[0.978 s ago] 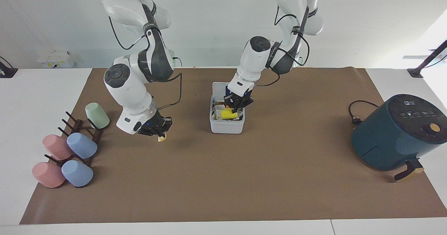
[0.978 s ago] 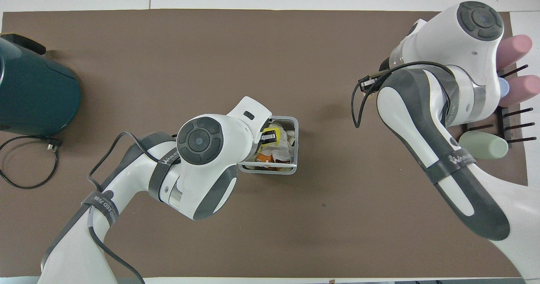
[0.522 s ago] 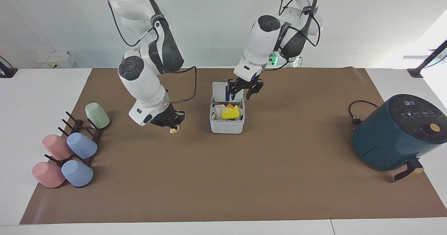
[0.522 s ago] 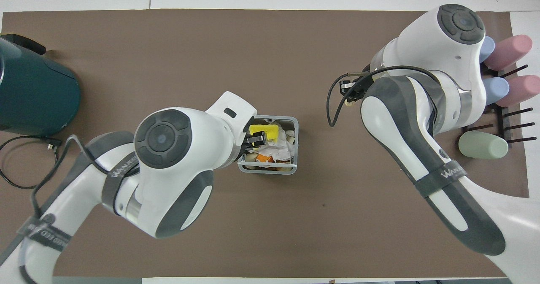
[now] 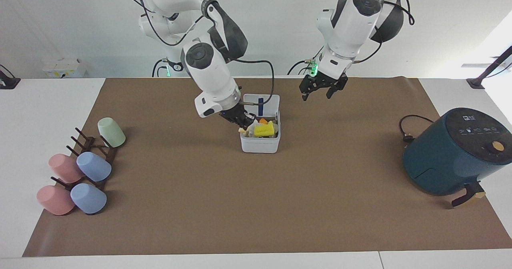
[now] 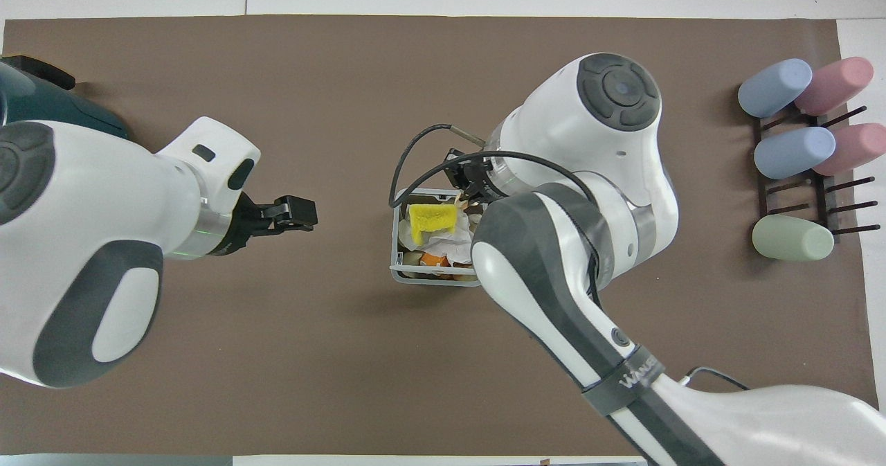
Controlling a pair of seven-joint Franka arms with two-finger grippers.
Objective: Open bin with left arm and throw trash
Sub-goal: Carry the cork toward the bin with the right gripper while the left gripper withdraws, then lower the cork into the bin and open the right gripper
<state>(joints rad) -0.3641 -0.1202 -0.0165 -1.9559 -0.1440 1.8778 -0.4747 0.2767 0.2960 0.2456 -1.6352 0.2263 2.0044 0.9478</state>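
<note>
A pale scrap [image 5: 242, 130] is held clenched in the right pincer [image 5: 245, 124] at the rim of the open bin [image 5: 259, 144], frame centre. Released too early, it could be dropped onto the bench [image 5: 256, 205]. The left pincer [image 5: 323, 89] is spread, upper right. The cups [image 5: 93, 166] and air fryer [image 5: 456, 153] are kept well apart.

Left arm [image 5: 352, 17] raised high, wrist bent down, left gripper [image 5: 323, 90] hanging in air w/ fingers spread apart, nothing between them; in overhead view gripper [image 6: 287, 213] points toward table's middle. Right arm [image 5: 208, 57] stretched in toward table centre, forearm angled down, wrist tilted, right gripper [image 5: 245, 122] low, fingertips pinched together on a small pale scrap. In overhead view mostly hidden under own wrist.
</note>
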